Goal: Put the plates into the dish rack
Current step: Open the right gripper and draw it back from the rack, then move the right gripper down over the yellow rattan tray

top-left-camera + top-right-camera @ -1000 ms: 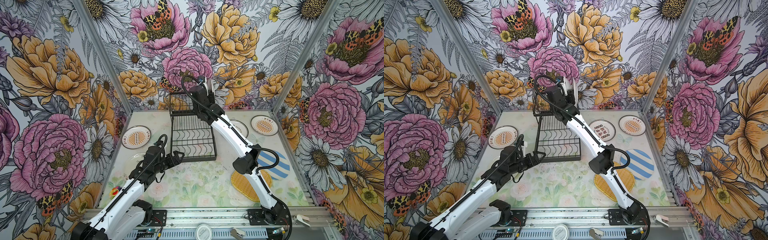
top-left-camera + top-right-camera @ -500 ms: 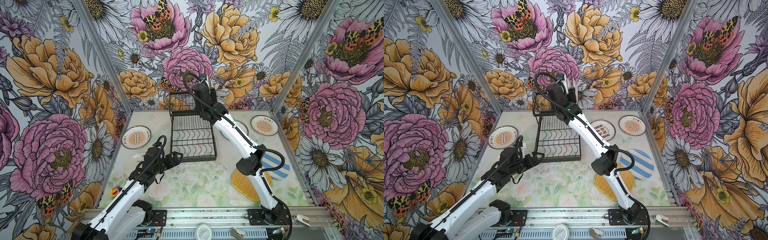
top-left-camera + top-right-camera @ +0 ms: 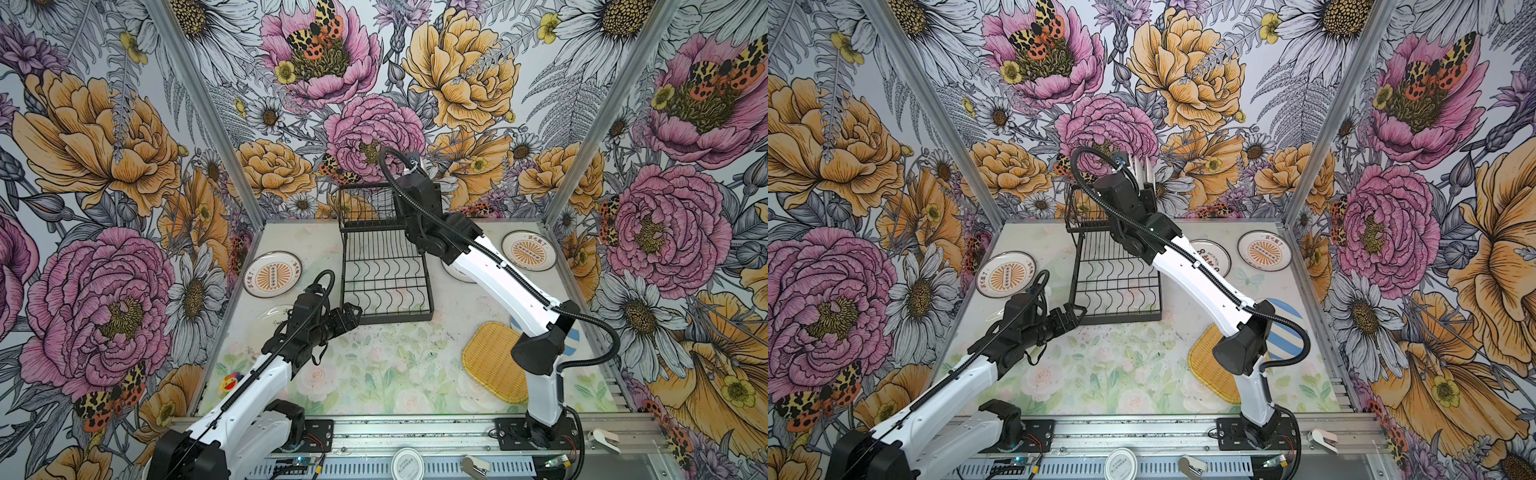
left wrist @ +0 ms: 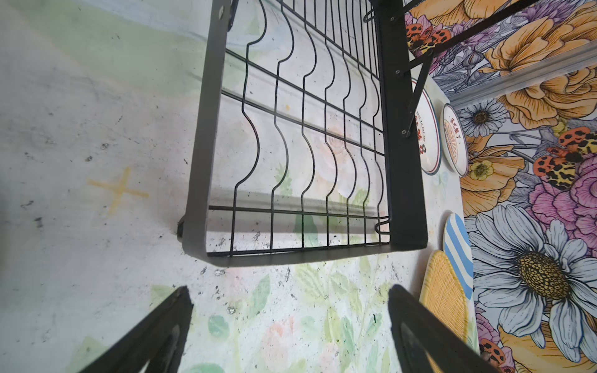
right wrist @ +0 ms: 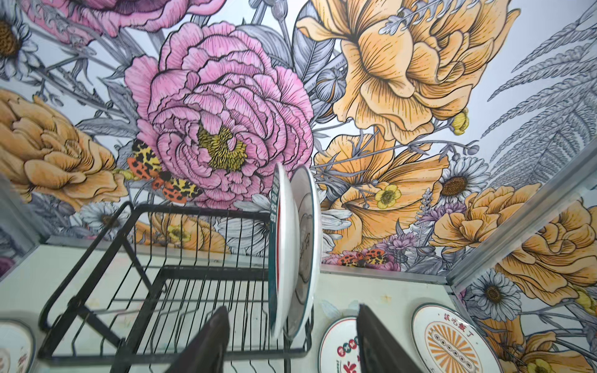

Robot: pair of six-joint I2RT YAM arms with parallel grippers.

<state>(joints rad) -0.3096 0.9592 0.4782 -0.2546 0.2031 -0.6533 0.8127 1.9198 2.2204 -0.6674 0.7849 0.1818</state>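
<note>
**Dish rack** (image 3: 386, 321): black wire, at the middle rear of the counter (image 3: 395, 374). Raised slotted tier toward the back wall, flat wavy-wire grid toward the front. The lower grid is bare.

**Racked plates** (image 5: 284, 252): two, white, on edge in neighbouring slots at the end of the upper tier nearer the right arm. They stand close together; I cannot tell whether they touch. The slot wires hold them upright (no grip needed).

**Right fingers** (image 5: 213, 339): parted wider than the pair, one finger on each side of the plates' lower edge, with a clear gap on both sides. Nothing is gripped. Judged: the rack carries the load and the hold is off.

**Left fingers** (image 4: 151, 332): spread wide and empty, low over the counter just in front of the rack's near corner. Judged: placed to brace the rack, or simply kept clear of the other arm's reach.

**Plates flat on the counter, not yet loaded:**
- left sunburst plate (image 3: 272, 275), beside the rack on the left arm's side
- pale plate (image 3: 270, 319), partly hidden under the left arm
- red-character plate (image 3: 1217, 257), partly under the right forearm
- right sunburst plate (image 3: 1262, 251), just beside it

**Placemats:**
- blue-striped placemat (image 3: 1283, 332)
- yellow woven placemat (image 3: 490, 365), near the right arm's elbow and overlapping the striped one

Judged: two of six are stowed.
</note>
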